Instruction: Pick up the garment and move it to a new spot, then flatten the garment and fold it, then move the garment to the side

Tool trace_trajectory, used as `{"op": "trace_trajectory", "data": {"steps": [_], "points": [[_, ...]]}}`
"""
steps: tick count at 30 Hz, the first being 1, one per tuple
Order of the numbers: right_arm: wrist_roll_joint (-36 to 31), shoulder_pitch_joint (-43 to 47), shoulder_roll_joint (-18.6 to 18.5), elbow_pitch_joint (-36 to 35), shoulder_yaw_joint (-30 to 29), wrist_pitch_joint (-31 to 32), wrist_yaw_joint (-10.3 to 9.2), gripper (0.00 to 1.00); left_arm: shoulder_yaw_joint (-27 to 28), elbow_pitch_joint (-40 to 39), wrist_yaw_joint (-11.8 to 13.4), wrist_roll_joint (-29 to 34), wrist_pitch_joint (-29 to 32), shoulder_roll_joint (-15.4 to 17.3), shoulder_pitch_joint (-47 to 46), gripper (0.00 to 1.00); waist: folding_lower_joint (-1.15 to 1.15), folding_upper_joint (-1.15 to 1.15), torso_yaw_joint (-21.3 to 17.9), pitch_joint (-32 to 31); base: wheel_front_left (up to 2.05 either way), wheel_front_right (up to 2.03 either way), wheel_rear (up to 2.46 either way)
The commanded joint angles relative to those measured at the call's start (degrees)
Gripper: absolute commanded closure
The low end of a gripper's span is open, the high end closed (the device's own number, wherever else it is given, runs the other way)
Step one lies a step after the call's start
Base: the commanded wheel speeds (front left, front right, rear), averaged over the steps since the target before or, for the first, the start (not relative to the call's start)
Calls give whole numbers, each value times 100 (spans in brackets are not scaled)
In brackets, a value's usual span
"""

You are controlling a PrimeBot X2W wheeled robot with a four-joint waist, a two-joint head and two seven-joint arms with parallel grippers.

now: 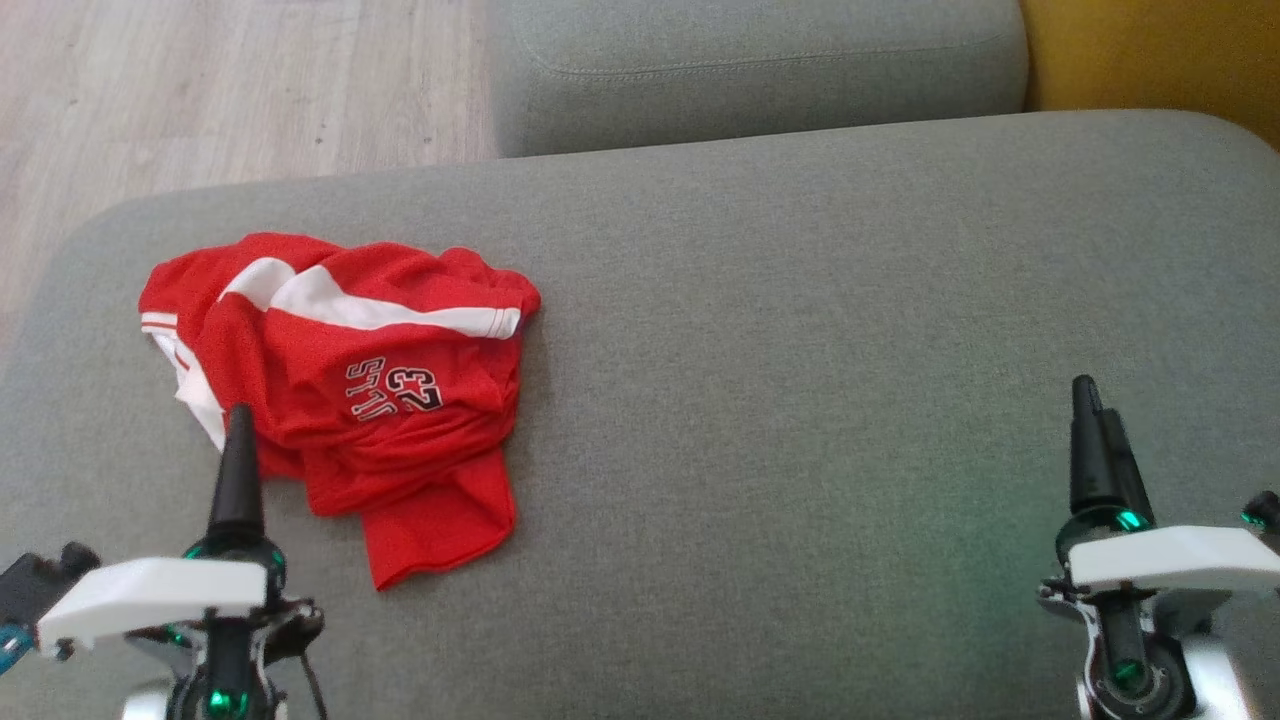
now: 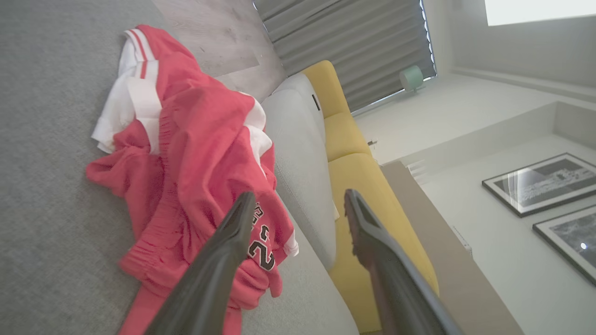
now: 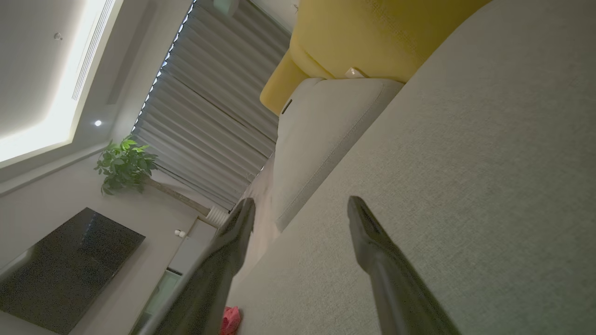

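Both jaws gape empty, left gripper (image 2: pixel 299 194) beside the red garment (image 1: pixel 340 380) numbered "23", right gripper (image 3: pixel 301 201) well apart.

Wide bare grey cushion (image 1: pixel 800 350) right of crumpled red garment (image 1: pixel 340 370); second cushion (image 1: pixel 760 70) beyond.

**Operator:** Where does the cloth lie?

**Spotter:** Your left gripper (image 2: pixel 300 194) has its two dark fingers (image 2: pixel 219 265) spread wide. The crumpled red mesh garment with white panels (image 2: pixel 200 139) lies beyond the tip of the finger at the view's left and out to that side, on the grey woven cushion (image 2: pixel 46 163). That finger crosses its black-and-white number print (image 2: pixel 260 246).

**Operator:** And the other side?

**Spotter:** Between the jaws you see a pale grey cushion (image 2: pixel 298 153). Behind the other finger is a mustard-yellow upholstered seat (image 2: pixel 358 181).
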Motion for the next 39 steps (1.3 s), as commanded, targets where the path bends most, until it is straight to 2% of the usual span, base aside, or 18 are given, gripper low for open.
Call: {"op": "trace_trajectory", "data": {"steps": [1,9,16,20,28,31,39], "points": [[-236,-308,-27,-260,90,-74,-2,0,12,-280,22,189,-77,67,-247,0,-1,0,2,7,0,0,0],[-1090,-347,-30,-263,288,-209,-2,0,-374,-328,149,1282,-211,95,-220,0,-1,0,26,33,0,0,0],[-1597,-353,-33,-341,349,-328,-2,0,-869,-352,409,2090,-329,346,-249,0,-1,0,32,59,0,0,0],[-2005,-338,-35,-341,440,-395,-2,0,-1309,-346,736,2531,-396,566,-299,0,-1,0,28,52,0,0,0],[-2760,-344,-38,-342,574,-530,-2,0,-1990,-302,1444,3023,-529,903,-428,0,-1,0,27,38,0,0,0],[-2945,-345,-38,-341,615,-564,-3,0,-2096,-265,1557,3094,-563,965,-455,0,-1,0,27,32,0,0,0],[-3634,-368,-42,-386,715,-699,-3,0,-2587,-369,2077,3647,-697,1231,-616,0,-1,0,40,28,0,0,0]]}}
